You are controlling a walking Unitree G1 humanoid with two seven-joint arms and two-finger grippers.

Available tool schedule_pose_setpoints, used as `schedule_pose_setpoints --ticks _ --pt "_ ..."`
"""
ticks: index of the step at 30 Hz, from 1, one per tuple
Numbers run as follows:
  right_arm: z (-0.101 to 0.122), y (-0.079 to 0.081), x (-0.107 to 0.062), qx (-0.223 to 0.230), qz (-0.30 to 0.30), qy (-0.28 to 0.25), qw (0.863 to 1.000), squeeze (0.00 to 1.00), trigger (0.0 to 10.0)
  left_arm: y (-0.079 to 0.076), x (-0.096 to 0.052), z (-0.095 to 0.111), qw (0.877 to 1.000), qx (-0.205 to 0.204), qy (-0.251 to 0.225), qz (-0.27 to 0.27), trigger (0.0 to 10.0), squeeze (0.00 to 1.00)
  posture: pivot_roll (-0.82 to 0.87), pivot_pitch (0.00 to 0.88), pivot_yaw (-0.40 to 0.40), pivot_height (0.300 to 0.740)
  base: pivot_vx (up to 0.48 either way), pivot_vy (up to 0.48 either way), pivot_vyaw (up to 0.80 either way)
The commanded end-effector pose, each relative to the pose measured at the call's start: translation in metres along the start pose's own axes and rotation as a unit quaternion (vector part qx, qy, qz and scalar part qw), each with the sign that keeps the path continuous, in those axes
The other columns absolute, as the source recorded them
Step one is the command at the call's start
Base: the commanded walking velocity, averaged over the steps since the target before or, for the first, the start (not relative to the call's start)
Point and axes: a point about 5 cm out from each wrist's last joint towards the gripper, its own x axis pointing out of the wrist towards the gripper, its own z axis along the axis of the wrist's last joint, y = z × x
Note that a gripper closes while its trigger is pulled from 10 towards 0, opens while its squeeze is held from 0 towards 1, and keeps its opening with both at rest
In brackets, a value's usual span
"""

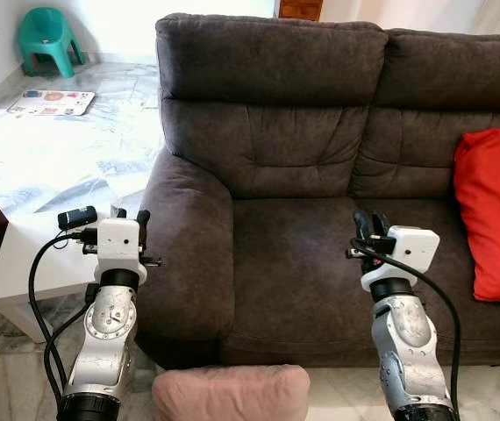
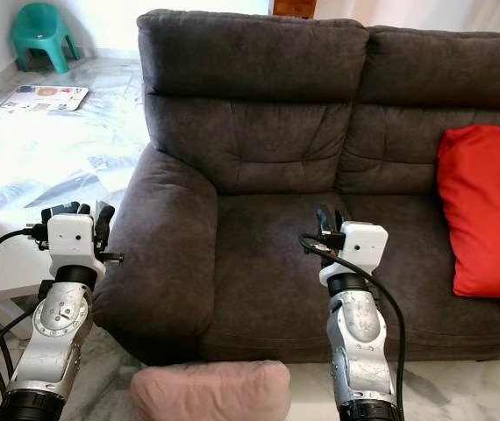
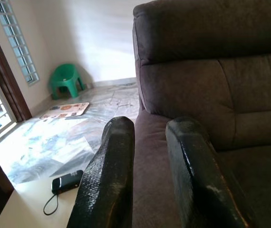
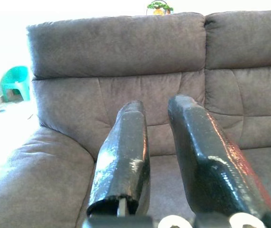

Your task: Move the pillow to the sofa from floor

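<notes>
Head-cam views look down on a dark brown sofa (image 1: 320,175) w/ both silver arms raised in front of it. Pink pillow (image 1: 231,392) lies on the marble floor (image 1: 66,149) just in front of the sofa's front edge, between the two arms, not yet on the seat; nothing grips it. Left gripper (image 1: 129,217) hovers just outside the sofa's left armrest (image 1: 189,254), above a white side table (image 1: 31,263) that stands beside that armrest; left wrist view shows its two black fingers (image 3: 108,175) parted w/ a gap between them, nothing held. Right gripper (image 1: 368,224) hangs over the sofa's seat cushion, near the middle; right wrist view has its fingers (image 4: 126,161) likewise spread apart and empty, aimed at the backrest. Red cushion (image 1: 496,210) leans upright against the backrest at the sofa's right end, well apart from the right gripper. Small black device (image 3: 67,181) w/ a cord lies on the side table, next to the armrest. Beyond the sofa's left side, far across the floor, a green plastic chair (image 1: 48,37) stands by the wall, w/ a flat printed board (image 1: 51,103) on the floor in front of it.
</notes>
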Motion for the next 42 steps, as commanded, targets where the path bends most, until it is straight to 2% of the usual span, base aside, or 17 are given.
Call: schedule_pose_setpoints --ticks 1,11,31,42 --pt "0.0058 -0.0024 0.0021 -0.002 0.001 -0.007 1.000 0.00 10.0 -0.0034 0.0016 0.0009 1.000 -0.001 -0.004 -0.004 10.0 0.00 0.09 0.000 -0.087 0.740 0.000 0.000 0.00" --pt "0.0052 -0.0034 0.0022 -0.002 0.004 -0.002 1.000 0.00 10.0 -0.0038 0.0019 0.0006 1.000 0.000 -0.004 0.000 10.0 0.00 0.09 0.000 -0.096 0.740 0.000 0.000 0.00" --pt "0.0039 0.0016 0.0045 0.005 0.010 0.000 1.000 0.00 10.0 -0.0023 0.0035 0.0002 1.000 0.003 -0.005 0.003 10.0 0.00 0.10 0.000 -0.096 0.603 0.000 0.000 0.00" --pt "0.0011 0.0027 0.0029 0.004 0.016 0.006 1.000 0.00 10.0 -0.0024 0.0038 0.0000 1.000 0.005 -0.004 0.004 10.0 0.00 0.10 0.000 -0.096 0.599 0.000 0.000 0.00"
